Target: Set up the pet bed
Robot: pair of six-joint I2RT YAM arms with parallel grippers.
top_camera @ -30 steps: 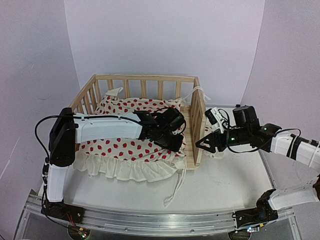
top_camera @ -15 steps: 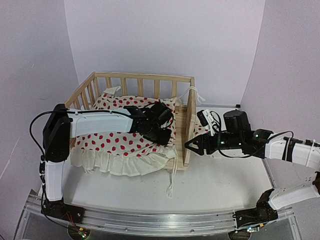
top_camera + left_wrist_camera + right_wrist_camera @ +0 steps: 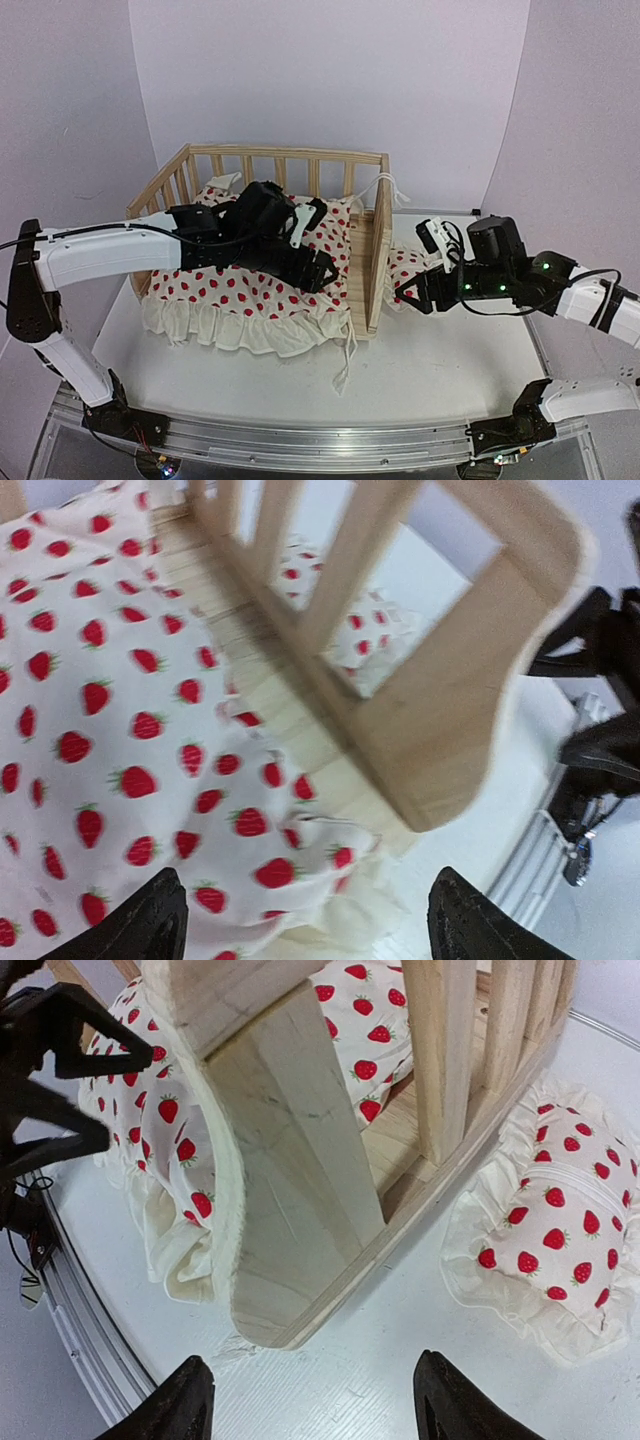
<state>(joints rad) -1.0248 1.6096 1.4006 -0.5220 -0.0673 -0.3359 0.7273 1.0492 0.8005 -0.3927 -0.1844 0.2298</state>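
Observation:
The pet bed (image 3: pixel 378 235) is a light pine frame with slatted rails on three sides. Its red-dotted cushion (image 3: pixel 240 290) lies inside, and the ruffle spills over the open front. My left gripper (image 3: pixel 318 243) hovers open above the cushion's right part, holding nothing. In the left wrist view the left gripper (image 3: pixel 305 925) frames the cushion (image 3: pixel 100 730) corner and the bed's end post (image 3: pixel 450 710). My right gripper (image 3: pixel 408 295) hovers part open above the table just right of the side rail. In the right wrist view the right gripper (image 3: pixel 320 1405) faces the post (image 3: pixel 290 1210) without touching it.
A small red-dotted pillow (image 3: pixel 402 265) lies on the table outside the right rail, also in the right wrist view as the pillow (image 3: pixel 550 1250). A tie string (image 3: pixel 345 368) trails off the front corner. A metal rail (image 3: pixel 300 440) runs along the near edge.
My left gripper has opened, let go of the cushion and lifted slightly back. The bed slid left, then stopped. My right gripper has drawn back to the right, away from the side rail.

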